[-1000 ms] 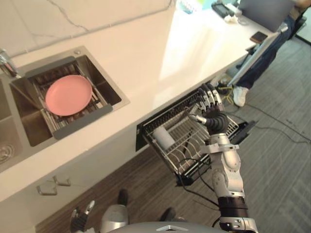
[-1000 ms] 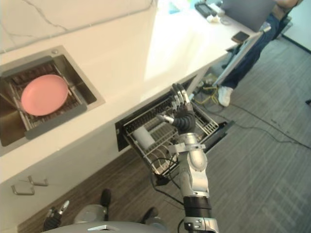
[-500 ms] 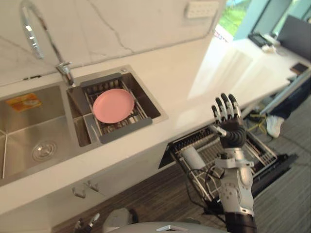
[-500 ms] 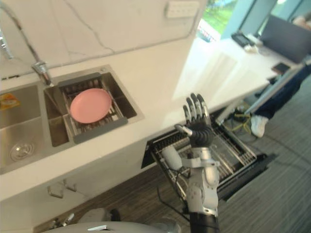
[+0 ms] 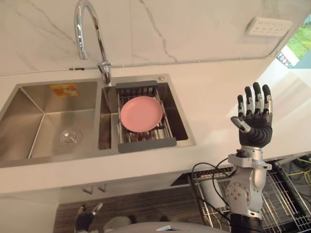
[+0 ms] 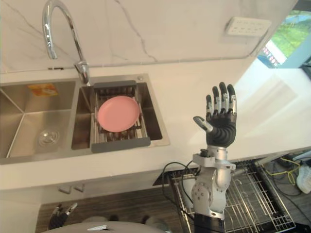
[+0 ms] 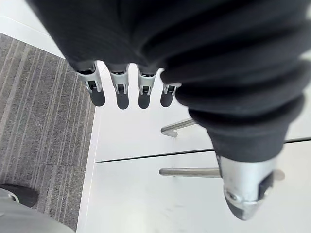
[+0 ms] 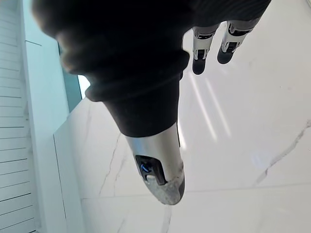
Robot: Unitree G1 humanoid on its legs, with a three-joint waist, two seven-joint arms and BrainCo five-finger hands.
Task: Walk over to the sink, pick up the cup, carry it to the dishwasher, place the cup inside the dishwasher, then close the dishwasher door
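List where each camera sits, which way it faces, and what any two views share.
Left eye view: on the head, looking down at the sink, pink plate and faucet; right hand raised and open, left hand low.
Right eye view: beside it, same scene, with the dishwasher rack in both.
Left wrist view: along the left hand's straight fingers, down at cabinet handles and floor.
Right wrist view: along the right hand, facing the marble wall.
Shared: both eye views show plate and right hand; the left wrist view shares the cabinet handles with them.

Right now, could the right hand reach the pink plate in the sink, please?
Probably yes: the right hand is raised, open, over the counter, and the plate lies uncovered on its rack.
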